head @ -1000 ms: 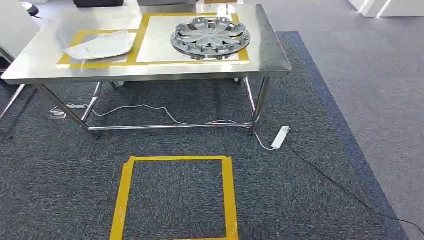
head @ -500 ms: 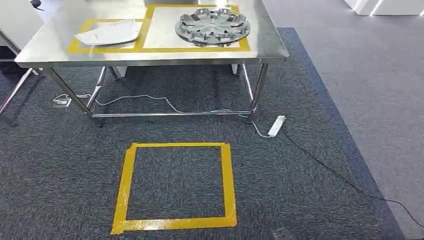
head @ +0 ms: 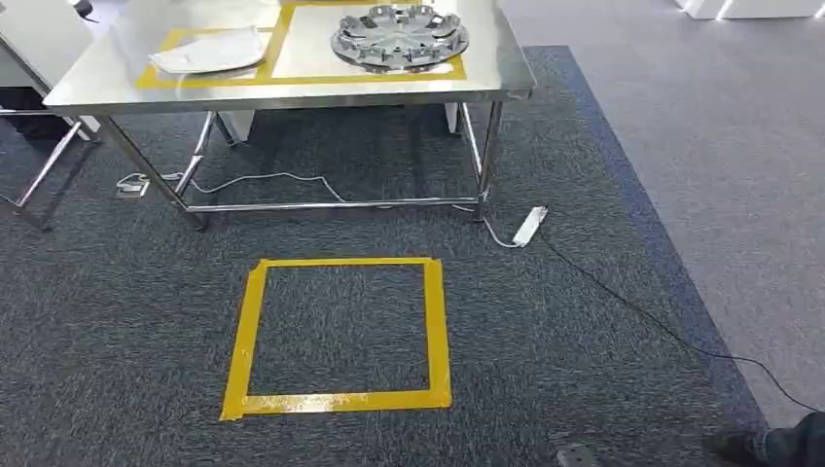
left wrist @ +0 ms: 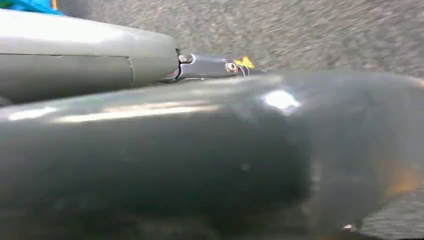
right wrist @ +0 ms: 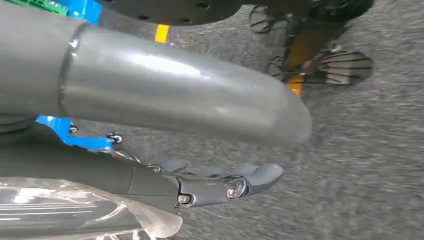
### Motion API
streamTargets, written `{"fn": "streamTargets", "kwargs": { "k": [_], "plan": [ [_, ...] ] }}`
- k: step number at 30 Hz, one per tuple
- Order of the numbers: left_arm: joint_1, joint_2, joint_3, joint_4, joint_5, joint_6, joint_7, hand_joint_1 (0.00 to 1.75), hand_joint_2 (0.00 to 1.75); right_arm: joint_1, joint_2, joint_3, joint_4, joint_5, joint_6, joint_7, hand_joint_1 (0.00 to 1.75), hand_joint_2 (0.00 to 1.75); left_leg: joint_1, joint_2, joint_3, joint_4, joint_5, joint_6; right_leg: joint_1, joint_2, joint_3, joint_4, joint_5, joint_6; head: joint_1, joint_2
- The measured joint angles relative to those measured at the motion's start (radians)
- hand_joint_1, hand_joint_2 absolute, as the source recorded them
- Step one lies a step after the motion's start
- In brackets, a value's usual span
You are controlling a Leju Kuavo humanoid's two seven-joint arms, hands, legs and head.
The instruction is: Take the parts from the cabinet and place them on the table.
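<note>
Hubcap (head: 400, 36): top centre, on the desk (head: 496, 73); likely light, stiff, slippery; grip the rim.
White part (head: 209, 54): upper left, thin.
Right robot hand (right wrist: 220, 182): fingers extended, touching plastic wrap (right wrist: 75, 212); grasp unclear.
Left robot hand (left wrist: 210, 67): state unclear.

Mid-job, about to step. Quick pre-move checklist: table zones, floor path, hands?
1. Silver spoked wheel cover inside its yellow-taped zone on the steel table: ok.
2. White flat part in the left taped zone: ok.
3. Yellow tape square on the carpet, nothing inside it: ok.
4. White power strip and black cable on the floor right of the square: not ok, trip risk.
5. Person's dark shoe close by: not ok.
6. Right hand free: cannot tell.
</note>
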Motion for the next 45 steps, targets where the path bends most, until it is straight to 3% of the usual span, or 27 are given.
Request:
{"fn": "streamTargets", "kwargs": {
  "k": [1,2,4,6,7,8,10,11,12,13,15,17,19,20,22,23,24,26,34,35,37,38,39,42,43,44,45],
  "plan": [
    [-0.002,0.006,0.001,0.0,-0.002,0.0,0.0,0.0,0.0,0.001,0.003,-0.005,0.0,-0.002,0.0,0.0,0.0,0.0,-0.008,-0.002,0.076,-0.099,-0.032,0.012,0.001,0.0,-0.011,0.007,0.006,0.004,0.001,0.0],
    [-0.005,0.004,0.001,0.0,-0.003,0.002,0.0,0.0,0.0,0.001,0.003,-0.008,0.0,-0.003,0.0,-0.001,0.0,0.0,-0.009,-0.001,0.117,-0.175,-0.054,0.014,0.002,0.0,-0.019,0.014,0.013,0.01,-0.002,0.0],
    [-0.01,0.004,0.001,0.002,-0.005,0.002,0.0,0.0,0.0,0.001,0.003,-0.012,0.0,-0.006,-0.001,-0.002,0.0,0.0,-0.014,-0.001,0.103,-0.185,-0.06,0.011,-0.001,-0.004,-0.032,0.016,0.032,0.021,-0.003,0.0],
    [-0.006,-0.001,0.001,0.002,-0.011,0.003,0.0,0.0,0.0,0.005,0.002,-0.016,0.0,-0.006,0.0,-0.003,0.0,0.0,-0.002,0.003,0.088,-0.198,-0.042,0.02,-0.001,-0.002,-0.044,0.022,0.033,0.031,-0.003,0.0],
    [-0.004,0.002,0.001,0.002,-0.013,0.004,0.003,0.0,0.0,0.008,0.002,-0.02,0.0,-0.006,0.0,-0.003,0.0,0.0,-0.003,0.005,0.079,-0.198,-0.033,0.027,-0.001,0.005,-0.059,0.044,-0.009,0.037,-0.004,0.0],
    [-0.002,0.003,0.002,0.002,-0.016,0.004,0.007,0.0,0.0,0.01,0.003,-0.023,0.0,-0.008,0.001,-0.003,0.0,0.0,-0.002,0.005,0.066,-0.198,-0.022,0.032,-0.007,0.007,-0.077,0.099,-0.077,0.045,0.002,0.0],
    [0.002,0.002,0.002,0.0,-0.023,0.003,0.012,0.0,0.0,0.011,0.003,-0.027,0.0,-0.01,0.002,-0.003,0.0,0.0,-0.003,0.007,0.038,-0.196,0.0,0.03,-0.015,0.007,-0.117,0.247,-0.167,0.056,0.0,0.0],
    [0.004,0.002,0.001,-0.001,-0.026,0.003,0.021,0.0,0.0,0.011,0.003,-0.031,0.0,-0.012,0.002,-0.003,0.0,0.0,-0.003,0.008,0.024,-0.195,0.01,0.028,-0.017,0.007,-0.129,0.306,-0.171,0.06,0.002,0.0],
    [0.008,0.002,0.001,-0.003,-0.029,0.002,0.027,0.0,0.0,0.013,0.003,-0.033,0.0,-0.013,0.003,-0.003,0.0,0.0,-0.002,0.01,0.013,-0.194,0.019,0.026,-0.02,0.006,-0.123,0.325,-0.145,0.064,0.002,0.0],
    [0.012,0.002,0.001,-0.006,-0.031,0.002,0.029,0.0,0.0,0.015,0.003,-0.033,0.0,-0.014,0.004,-0.003,0.0,0.0,-0.001,0.011,0.002,-0.192,0.027,0.023,-0.023,0.007,-0.097,0.305,-0.105,0.066,0.002,0.0],
    [0.02,0.002,0.0,-0.018,-0.035,0.0,0.047,0.0,0.0,0.018,0.003,-0.035,0.0,-0.016,0.006,-0.003,0.0,0.0,0.003,0.011,-0.015,-0.187,0.039,0.013,-0.029,0.006,0.026,0.138,-0.044,0.069,0.002,0.0],
    [0.026,0.002,0.0,-0.033,-0.041,0.0,0.053,0.0,0.0,0.015,0.003,-0.038,0.0,-0.018,0.01,-0.005,0.0,0.0,-0.002,0.011,-0.022,-0.177,0.046,0.003,-0.027,0.008,0.136,-0.015,-0.077,0.068,0.005,0.0],
    [0.026,0.003,-0.001,-0.042,-0.042,0.0,0.057,0.0,0.0,0.012,0.003,-0.039,0.0,-0.019,0.01,-0.006,0.0,0.0,-0.006,0.01,-0.031,-0.168,0.048,-0.005,-0.031,0.011,0.124,-0.038,-0.099,0.049,0.004,0.0],
    [0.028,0.006,0.0,-0.045,-0.042,0.0,0.058,0.0,0.0,0.016,0.003,-0.039,0.0,-0.019,0.01,-0.006,0.0,0.0,-0.007,0.008,-0.032,-0.17,0.027,0.014,-0.03,0.008,0.123,-0.038,-0.1,0.05,0.001,0.0],
    [0.034,0.006,-0.001,-0.05,-0.042,0.0,0.059,0.0,0.0,0.024,0.003,-0.039,0.0,-0.019,0.011,-0.006,0.0,0.0,-0.005,0.008,-0.029,-0.17,0.023,0.02,-0.026,0.006,0.125,-0.037,-0.098,0.041,-0.003,0.0],
    [0.039,0.007,-0.001,-0.054,-0.043,0.0,0.061,0.0,0.0,0.024,0.003,-0.04,0.0,-0.02,0.012,-0.006,0.0,0.0,-0.004,0.008,-0.03,-0.173,0.047,0.026,-0.024,0.006,0.123,-0.035,-0.096,0.038,-0.004,0.0],
    [0.042,0.007,-0.001,-0.06,-0.045,-0.001,0.067,0.0,0.0,0.023,0.003,-0.04,0.0,-0.02,0.012,-0.006,0.0,0.0,-0.003,0.007,-0.031,-0.175,0.074,0.024,-0.021,0.005,0.121,-0.034,-0.093,0.036,-0.005,0.0],
    [0.05,0.009,-0.002,-0.077,-0.052,-0.004,0.094,0.0,0.0,0.023,0.003,-0.041,0.0,-0.018,0.018,-0.01,0.0,0.0,0.001,0.006,-0.031,-0.179,0.076,0.004,-0.019,0.004,0.117,-0.032,-0.089,0.032,-0.005,0.0],
    [0.119,0.018,-0.011,-0.226,-0.087,-0.019,0.194,0.0,0.0,0.023,0.003,-0.041,0.0,0.008,0.003,-0.033,0.0,0.0,0.002,0.006,-0.032,-0.18,0.071,-0.005,-0.018,0.004,0.115,-0.03,-0.092,0.029,-0.004,0.0],
    [0.126,0.021,-0.012,-0.24,-0.09,-0.02,0.203,0.0,0.0,0.023,0.003,-0.041,0.0,0.015,-0.002,-0.033,0.0,0.0,0.0,0.006,-0.034,-0.177,0.067,-0.006,-0.022,0.004,0.116,-0.034,-0.09,0.032,-0.004,0.0],
    [0.141,0.026,-0.016,-0.277,-0.099,-0.025,0.221,0.0,0.0,0.021,0.003,-0.04,0.0,0.037,-0.01,-0.033,0.0,0.0,-0.003,0.001,-0.032,-0.19,0.071,0.014,-0.022,-0.004,0.125,-0.049,-0.085,0.044,-0.009,0.0],
    [0.146,0.025,-0.021,-0.293,-0.104,-0.031,0.23,0.0,0.0,0.022,0.003,-0.038,0.0,0.046,-0.01,-0.033,0.0,0.0,0.016,-0.001,-0.015,-0.225,0.088,0.016,-0.021,-0.006,0.133,-0.049,-0.091,0.043,-0.008,0.0],
    [0.152,0.026,-0.026,-0.308,-0.108,-0.035,0.238,0.0,0.0,0.021,0.003,-0.037,0.0,0.055,-0.013,-0.033,0.0,0.0,0.014,-0.006,-0.01,-0.239,0.096,0.012,-0.019,0.001,0.123,-0.031,-0.11,0.047,-0.003,0.0],
    [0.167,0.029,-0.032,-0.344,-0.118,-0.038,0.259,0.0,0.0,0.017,0.003,-0.033,0.0,0.064,-0.013,-0.027,0.0,0.0,0.02,-0.018,-0.022,-0.241,0.103,0.009,-0.032,0.007,0.014,0.187,-0.237,0.066,0.0,0.0],
    [0.171,0.03,-0.035,-0.352,-0.119,-0.038,0.261,0.0,0.0,0.018,0.003,-0.031,0.0,0.066,-0.013,-0.026,0.0,0.0,0.021,-0.024,-0.026,-0.24,0.105,0.005,-0.038,0.007,-0.015,0.243,-0.25,0.073,-0.001,0.0],
    [0.176,0.031,-0.038,-0.358,-0.12,-0.038,0.262,0.0,0.0,0.02,0.003,-0.031,0.0,0.068,-0.013,-0.025,0.0,0.0,0.025,-0.032,-0.03,-0.236,0.107,0.0,-0.044,0.007,-0.016,0.245,-0.234,0.079,0.0,0.0],
    [0.179,0.031,-0.041,-0.364,-0.12,-0.039,0.264,0.0,0.0,0.021,0.003,-0.031,0.0,0.069,-0.014,-0.024,0.0,0.0,0.031,-0.043,-0.036,-0.229,0.106,-0.007,-0.049,0.008,0.007,0.196,-0.193,0.087,0.0,0.0]
  ]
}}
